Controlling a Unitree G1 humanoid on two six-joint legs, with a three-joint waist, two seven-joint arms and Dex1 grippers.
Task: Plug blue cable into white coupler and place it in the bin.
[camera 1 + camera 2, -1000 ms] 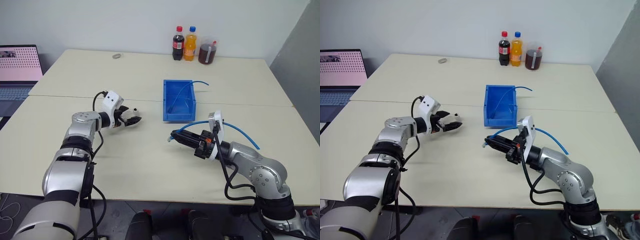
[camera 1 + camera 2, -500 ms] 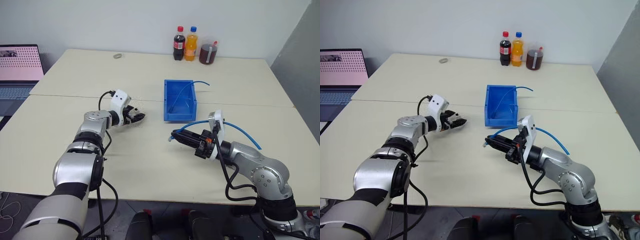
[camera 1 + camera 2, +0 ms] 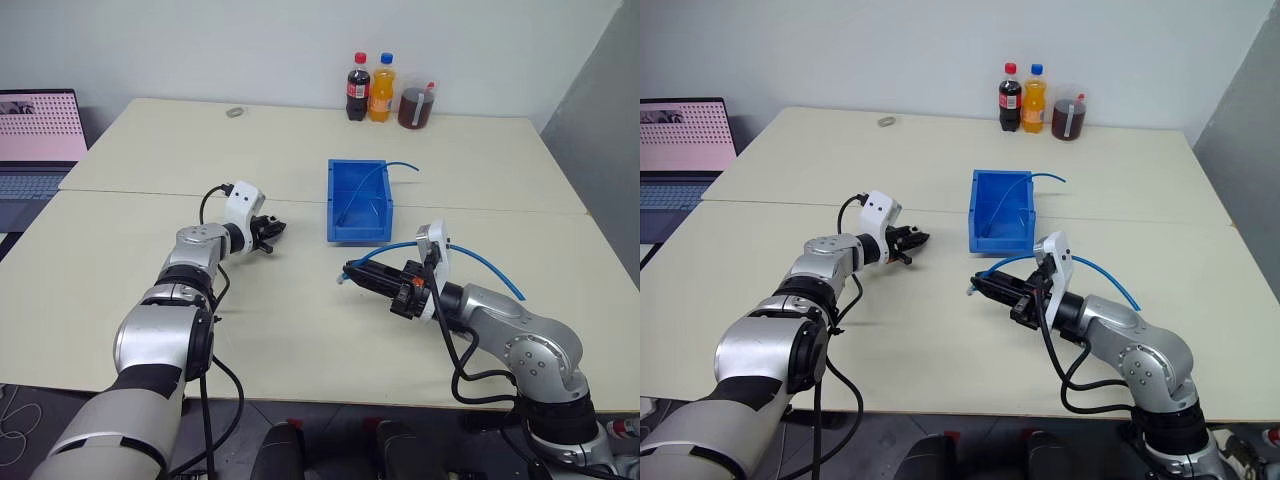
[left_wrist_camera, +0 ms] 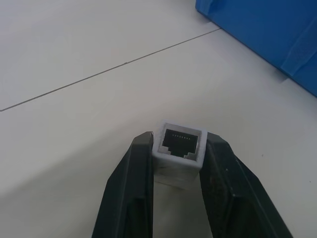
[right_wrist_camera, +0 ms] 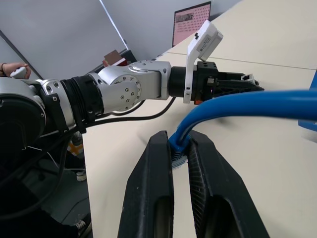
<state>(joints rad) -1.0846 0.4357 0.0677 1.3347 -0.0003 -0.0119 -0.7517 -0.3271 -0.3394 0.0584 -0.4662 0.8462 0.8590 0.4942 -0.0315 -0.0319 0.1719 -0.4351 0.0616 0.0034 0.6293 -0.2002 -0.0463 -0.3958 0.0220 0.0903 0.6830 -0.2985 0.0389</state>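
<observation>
- I see three drinks at the table's far edge beyond the bin: a cola bottle, an orange soda bottle and a cup of dark drink. A laptop sits off the table's left side, and a small grey object lies far left of the bottles.
- My left end effector is left of the bin, clenched on the white coupler, its socket facing up toward the wrist camera.
- My right end effector is just in front of the bin, clamped on the blue cable near its plug end, which points toward the coupler; open table separates them.
- The bin holds another thin blue cord, which arches over its right rim.
</observation>
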